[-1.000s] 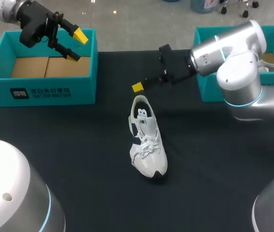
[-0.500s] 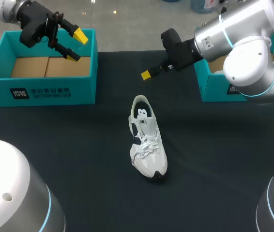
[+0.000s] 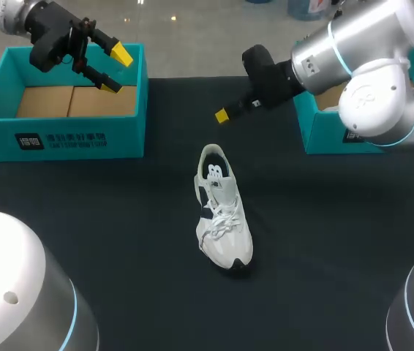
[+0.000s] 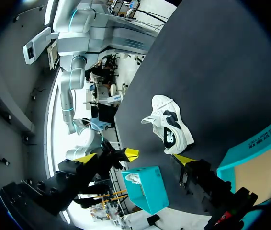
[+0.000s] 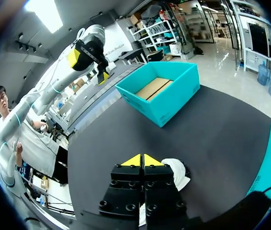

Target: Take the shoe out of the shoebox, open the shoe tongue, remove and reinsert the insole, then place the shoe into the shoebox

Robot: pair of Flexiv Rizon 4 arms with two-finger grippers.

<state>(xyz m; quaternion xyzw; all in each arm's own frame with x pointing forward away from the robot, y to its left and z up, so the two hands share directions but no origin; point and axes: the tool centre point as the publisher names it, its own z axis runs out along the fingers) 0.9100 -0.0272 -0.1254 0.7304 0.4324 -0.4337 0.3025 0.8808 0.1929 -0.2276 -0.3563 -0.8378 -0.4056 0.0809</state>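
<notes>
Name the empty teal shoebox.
The left shoebox, under the left gripper: only bare cardboard floor shows inside. The right shoebox holds something white.

The shoe (image 3: 224, 219) was white with dark panels and white laces. The left box (image 3: 119, 135) and right box (image 3: 320, 135) were teal, the left box floored in brown cardboard, on a black table (image 3: 119, 241). The left gripper (image 3: 115, 70) and right gripper (image 3: 222, 115) were black with yellow tips.

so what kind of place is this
Probably a robotics lab bench: a left arm and a right arm over a black table, with a white shoe between a left shoebox and a right shoebox, both teal.
</notes>
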